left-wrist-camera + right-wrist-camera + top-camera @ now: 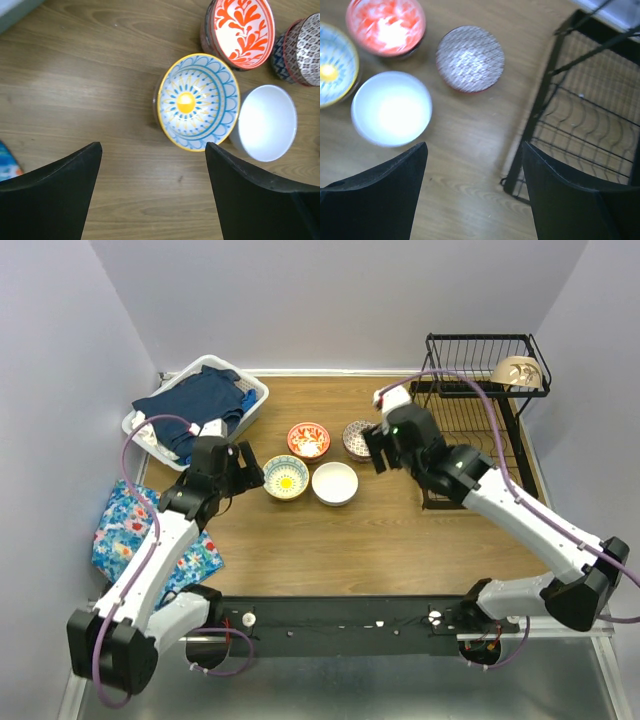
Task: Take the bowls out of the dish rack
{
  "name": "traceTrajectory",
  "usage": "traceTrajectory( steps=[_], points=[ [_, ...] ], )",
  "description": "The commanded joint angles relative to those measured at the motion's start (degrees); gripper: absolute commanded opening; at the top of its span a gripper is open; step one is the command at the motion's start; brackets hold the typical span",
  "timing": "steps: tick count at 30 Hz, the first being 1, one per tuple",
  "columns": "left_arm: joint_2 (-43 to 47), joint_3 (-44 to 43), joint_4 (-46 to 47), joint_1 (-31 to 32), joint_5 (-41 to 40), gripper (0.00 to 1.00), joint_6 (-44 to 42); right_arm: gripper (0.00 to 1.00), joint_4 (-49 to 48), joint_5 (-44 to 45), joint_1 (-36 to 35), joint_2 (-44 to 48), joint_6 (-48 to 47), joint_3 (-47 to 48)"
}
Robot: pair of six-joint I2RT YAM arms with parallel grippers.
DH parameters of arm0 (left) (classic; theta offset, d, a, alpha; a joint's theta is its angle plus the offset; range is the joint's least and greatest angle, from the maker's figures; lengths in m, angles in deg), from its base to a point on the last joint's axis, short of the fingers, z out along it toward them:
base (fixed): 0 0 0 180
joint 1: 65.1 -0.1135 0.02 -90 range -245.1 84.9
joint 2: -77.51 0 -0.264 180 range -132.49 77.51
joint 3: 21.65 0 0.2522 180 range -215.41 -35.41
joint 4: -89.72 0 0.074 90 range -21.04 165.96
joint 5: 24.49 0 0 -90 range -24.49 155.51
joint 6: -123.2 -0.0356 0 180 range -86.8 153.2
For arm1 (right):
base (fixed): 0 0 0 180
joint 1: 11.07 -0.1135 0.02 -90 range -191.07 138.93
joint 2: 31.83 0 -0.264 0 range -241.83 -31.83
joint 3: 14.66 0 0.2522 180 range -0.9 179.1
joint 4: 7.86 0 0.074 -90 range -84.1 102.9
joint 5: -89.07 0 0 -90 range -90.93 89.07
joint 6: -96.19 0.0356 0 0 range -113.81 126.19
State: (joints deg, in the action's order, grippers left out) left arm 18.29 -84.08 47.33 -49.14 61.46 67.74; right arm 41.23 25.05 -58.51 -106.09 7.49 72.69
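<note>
Left tool (152, 148) spread wide, empty, near blue-yellow bowl (198, 101).

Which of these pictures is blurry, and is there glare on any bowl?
Right wrist view: blurred throughout; the red-orange bowl looks smeared and the white bowl is washed out by glare. Left wrist view: sharp; the blue-and-yellow bowl shows crisp lines. Top view: evenly lit, only soft shadows.
</note>
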Motion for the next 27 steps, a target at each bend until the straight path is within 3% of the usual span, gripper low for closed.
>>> traceTrajectory(
  steps=[1,8,15,27],
  points=[
    [7.79,5.42,-0.39,-0.06,-4.56,0.94,-10.71,0.83,0.09,1.45,10.33,-2.11,1.42,7.09],
    [17.73,12.79,5.06,0.03,-2.2,0.99,-16.35,0.84,-2.46,-6.45,26.76,-4.75,8.44,14.83],
    [20.73,14.91,9.11,2.04,-1.56,0.99,-16.7,0.83,-7.99,-17.18,45.91,-5.46,24.15,15.63],
    [22.92,15.35,9.73,4.95,-4.3,0.99,-17.49,0.83,-18.54,-20.26,58.77,-7.21,43.51,8.95]
  ],
)
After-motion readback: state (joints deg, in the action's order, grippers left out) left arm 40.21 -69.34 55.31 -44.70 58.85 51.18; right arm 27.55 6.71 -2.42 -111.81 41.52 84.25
